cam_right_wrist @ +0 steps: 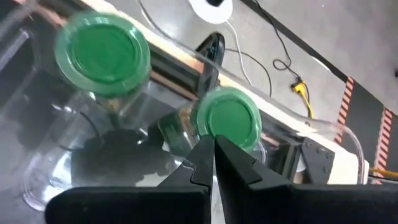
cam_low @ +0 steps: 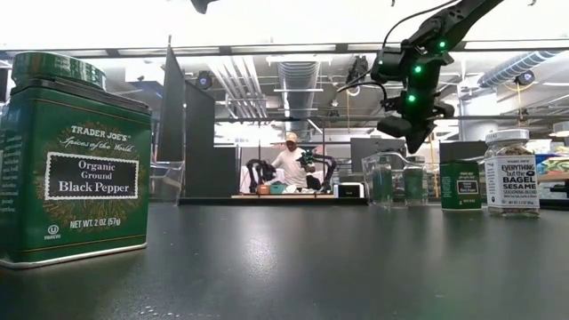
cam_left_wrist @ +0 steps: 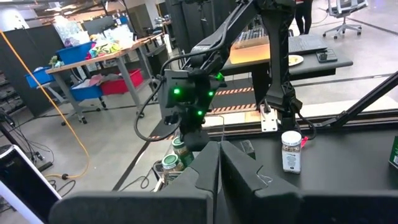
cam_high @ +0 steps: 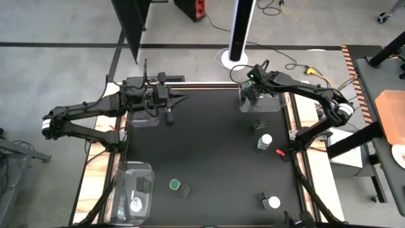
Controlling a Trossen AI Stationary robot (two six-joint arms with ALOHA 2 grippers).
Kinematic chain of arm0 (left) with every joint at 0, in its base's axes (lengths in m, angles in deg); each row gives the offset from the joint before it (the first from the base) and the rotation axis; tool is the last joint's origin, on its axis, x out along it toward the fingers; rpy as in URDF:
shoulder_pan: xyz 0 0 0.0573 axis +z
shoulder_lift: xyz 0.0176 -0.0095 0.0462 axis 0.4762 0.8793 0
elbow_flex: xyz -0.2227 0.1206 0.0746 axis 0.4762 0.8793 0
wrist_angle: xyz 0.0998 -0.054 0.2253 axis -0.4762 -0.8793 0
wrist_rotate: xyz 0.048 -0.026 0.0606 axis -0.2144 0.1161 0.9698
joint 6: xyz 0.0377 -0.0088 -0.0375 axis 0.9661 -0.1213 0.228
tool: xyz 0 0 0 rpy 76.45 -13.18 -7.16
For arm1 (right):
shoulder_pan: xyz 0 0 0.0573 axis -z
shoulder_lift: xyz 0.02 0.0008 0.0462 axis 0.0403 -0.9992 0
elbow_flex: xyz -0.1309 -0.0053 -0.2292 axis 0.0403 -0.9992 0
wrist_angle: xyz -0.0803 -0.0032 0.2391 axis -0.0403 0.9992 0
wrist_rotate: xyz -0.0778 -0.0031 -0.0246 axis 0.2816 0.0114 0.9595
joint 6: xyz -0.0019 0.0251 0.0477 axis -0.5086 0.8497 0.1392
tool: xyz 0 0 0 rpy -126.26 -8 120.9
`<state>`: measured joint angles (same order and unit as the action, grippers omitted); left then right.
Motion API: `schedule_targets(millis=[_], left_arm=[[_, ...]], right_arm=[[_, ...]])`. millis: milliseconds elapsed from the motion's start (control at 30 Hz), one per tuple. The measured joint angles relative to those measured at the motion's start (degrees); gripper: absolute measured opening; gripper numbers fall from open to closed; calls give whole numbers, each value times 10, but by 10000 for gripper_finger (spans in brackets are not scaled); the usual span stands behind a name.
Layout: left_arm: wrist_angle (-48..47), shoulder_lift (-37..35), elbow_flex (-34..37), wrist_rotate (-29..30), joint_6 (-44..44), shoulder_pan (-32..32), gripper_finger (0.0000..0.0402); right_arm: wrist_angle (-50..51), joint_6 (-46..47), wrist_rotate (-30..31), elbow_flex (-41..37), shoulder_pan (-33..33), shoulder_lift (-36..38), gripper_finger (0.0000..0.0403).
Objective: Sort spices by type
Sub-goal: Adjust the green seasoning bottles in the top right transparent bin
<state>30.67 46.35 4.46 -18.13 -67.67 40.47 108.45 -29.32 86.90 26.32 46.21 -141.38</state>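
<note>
Green-lidded spices [cam_right_wrist: 226,119] in tray [cam_high: 276,103]; right tool [cam_high: 254,90] above, closed.

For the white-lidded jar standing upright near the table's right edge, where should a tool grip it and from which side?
Grip the white-lidded jar across its round body just under the lid, coming straight down from above. It stands upright, apart from the green jar beside it, so both sides look open to the fingers.

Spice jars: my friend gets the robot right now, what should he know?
Left end effector: shut, empty, waiting at the far left tray.
Right end effector: shut, empty, above the far right tray, which holds two green-lidded jars.
Near left tray: one white-lidded jar at least.
Left to do: four loose jars on the table.
</note>
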Motion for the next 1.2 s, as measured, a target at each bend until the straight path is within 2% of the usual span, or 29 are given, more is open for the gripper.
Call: schedule_targets(millis=[267,567,700,1067,1200], left_arm=[[0,0,0,0,0,0,0],[0,0,0,0,0,0,0],[0,0,0,0,0,0,0],[0,0,0,0,2,0,0],[0,0,0,0,2,0,0]], right_arm=[[31,-10,9,-1,0,0,9],[21,-32,80,1,14,3,9],[20,-34,67,-12,34,1,9],[-3,-37,59,-34,33,1,9],[-10,-36,32,-34,32,1,9]])
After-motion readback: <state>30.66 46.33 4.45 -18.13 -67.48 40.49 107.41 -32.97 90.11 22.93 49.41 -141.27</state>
